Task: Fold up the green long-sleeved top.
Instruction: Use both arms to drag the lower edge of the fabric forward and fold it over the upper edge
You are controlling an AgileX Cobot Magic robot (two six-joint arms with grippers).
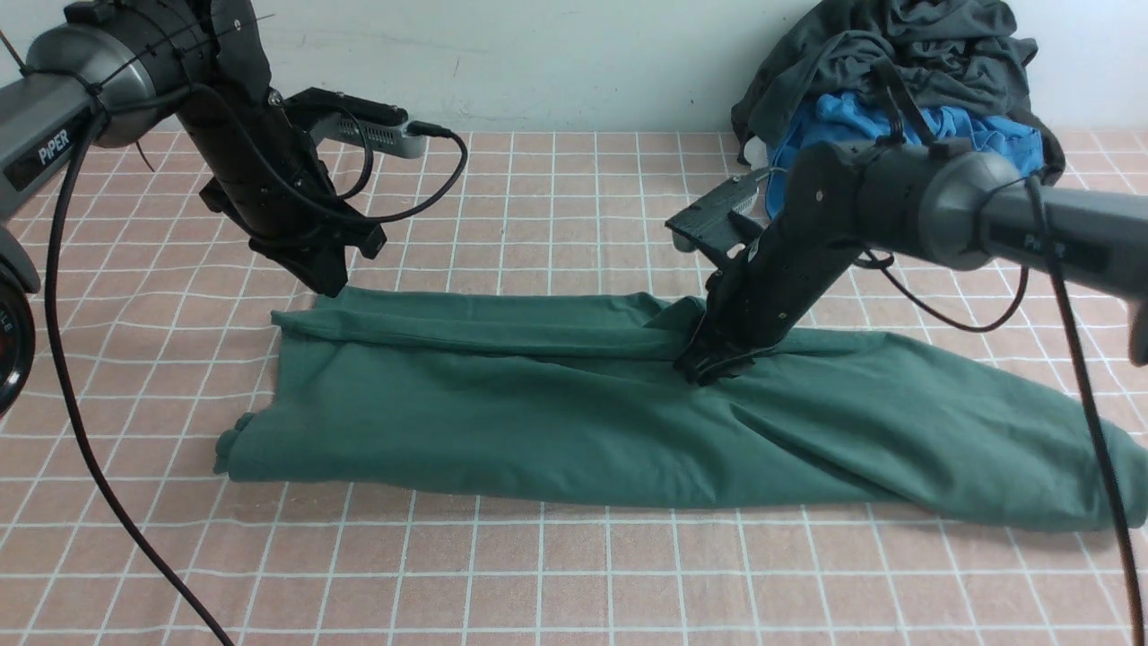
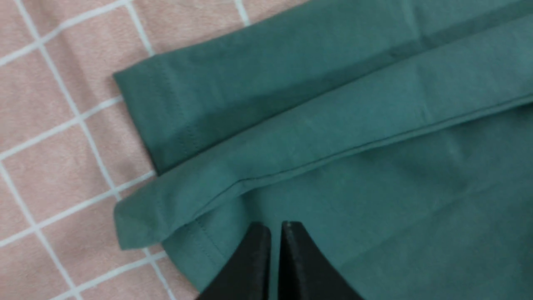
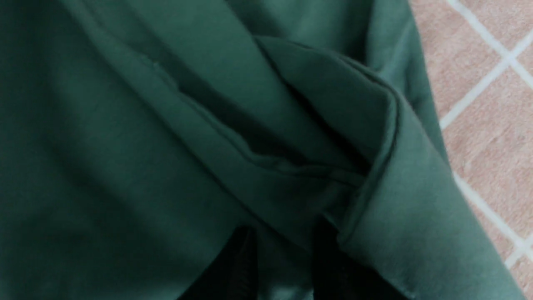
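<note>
The green long-sleeved top [image 1: 538,422] lies folded lengthwise in a long band across the checked cloth, one sleeve trailing off to the right. My left gripper [image 1: 327,280] hangs just above the top's far left corner. In the left wrist view this gripper [image 2: 275,227] is shut, nothing between its fingers, with the hem layers of the top [image 2: 374,166] beneath. My right gripper [image 1: 708,366] presses into the fabric mid-garment at the far edge. In the right wrist view its fingers [image 3: 243,258] stand apart, with a bunched fold of the top [image 3: 125,146] lying between them.
A heap of dark grey clothing [image 1: 897,54] with a bright blue garment [image 1: 852,121] in it sits at the back right, close behind my right arm. The pink checked tablecloth [image 1: 538,574] covers the table. A black cable [image 1: 90,467] hangs down at the left.
</note>
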